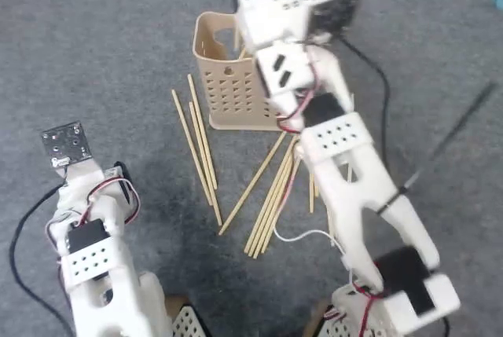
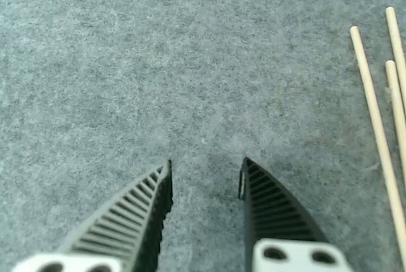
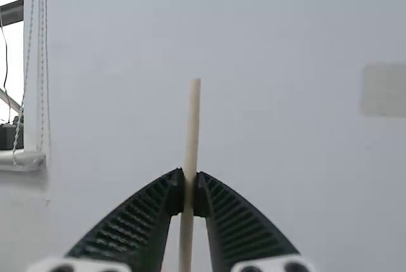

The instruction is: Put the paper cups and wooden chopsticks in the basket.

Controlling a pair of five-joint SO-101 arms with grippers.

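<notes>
R gripper (image 3: 188, 186) is clamped on one wooden chopstick (image 3: 191, 126), its long axis running w/ the fingers and tip poking out past them, above the basket (image 1: 228, 86); L gripper (image 2: 206, 170) has fingers apart over grey mat (image 2: 127, 63), near loose chopsticks (image 1: 275, 192).

Your high view is evenly, softly lit from above: the grey mat (image 1: 94, 62) shows no glare, and only a faint, soft-edged shadow lies beside the left arm (image 1: 94, 258). The white arm shells are bright but not washed out. In your right wrist view the pale wall (image 3: 285, 31) is bright, with daylight at the window (image 3: 9, 44). The right gripper (image 3: 188, 180) stands dark against it, clamped on an evenly lit chopstick (image 3: 192, 113).
</notes>
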